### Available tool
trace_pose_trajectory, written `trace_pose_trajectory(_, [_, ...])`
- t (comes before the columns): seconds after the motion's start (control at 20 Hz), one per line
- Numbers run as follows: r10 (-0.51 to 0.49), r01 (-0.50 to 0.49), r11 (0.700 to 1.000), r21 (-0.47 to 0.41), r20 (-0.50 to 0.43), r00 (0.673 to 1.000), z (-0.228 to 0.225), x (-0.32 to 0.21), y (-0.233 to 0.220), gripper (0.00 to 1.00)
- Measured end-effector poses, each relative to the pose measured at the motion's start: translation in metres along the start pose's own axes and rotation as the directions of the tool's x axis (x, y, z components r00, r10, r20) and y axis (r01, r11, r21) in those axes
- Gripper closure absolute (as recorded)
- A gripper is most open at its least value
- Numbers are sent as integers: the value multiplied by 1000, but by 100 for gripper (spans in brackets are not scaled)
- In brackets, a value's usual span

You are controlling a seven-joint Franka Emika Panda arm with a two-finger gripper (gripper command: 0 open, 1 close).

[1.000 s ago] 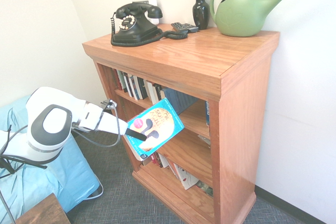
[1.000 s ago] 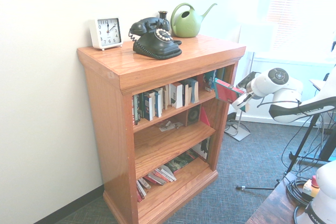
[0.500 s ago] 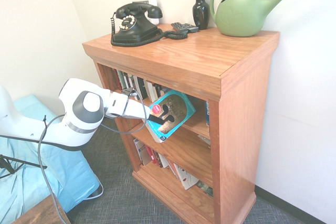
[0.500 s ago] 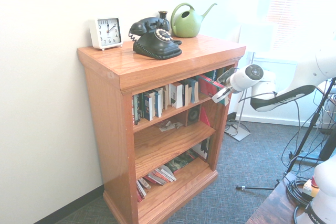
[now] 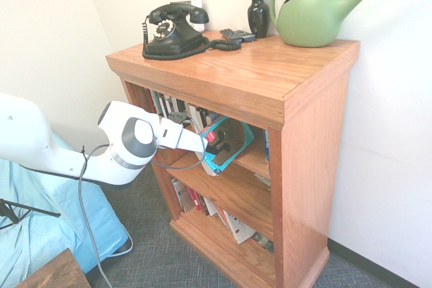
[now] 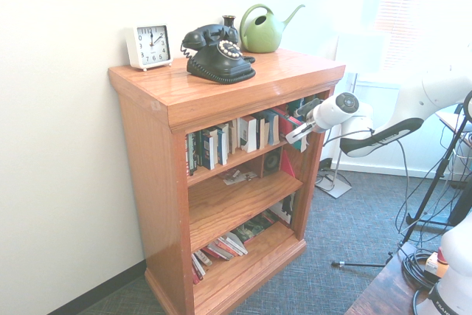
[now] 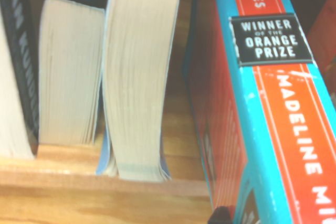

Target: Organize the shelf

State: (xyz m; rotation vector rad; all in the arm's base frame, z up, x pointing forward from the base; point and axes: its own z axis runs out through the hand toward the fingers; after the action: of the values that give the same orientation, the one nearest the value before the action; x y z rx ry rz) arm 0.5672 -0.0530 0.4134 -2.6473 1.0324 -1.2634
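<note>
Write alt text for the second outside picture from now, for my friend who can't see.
A white robot arm reaches into the top tier of a wooden bookcase; a clock, telephone and watering can stand on top.

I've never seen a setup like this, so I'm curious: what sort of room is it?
Probably an office or study: there's a wooden bookcase lined with books, an old-style black telephone on top, and a window with blinds behind.
</note>
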Motion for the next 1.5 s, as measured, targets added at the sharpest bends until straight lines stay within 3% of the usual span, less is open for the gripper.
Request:
trace_pose_trajectory(0.9, [16, -15, 999, 40, -17, 1000, 32, 21, -31, 100])
trace_pose_trajectory(0.95, [16, -16, 999, 38, -17, 1000, 33, 20, -32, 0])
trace_pose_trajectory(1.5, [19, -19, 1000, 24, -10, 1000, 40, 17, -34, 0])
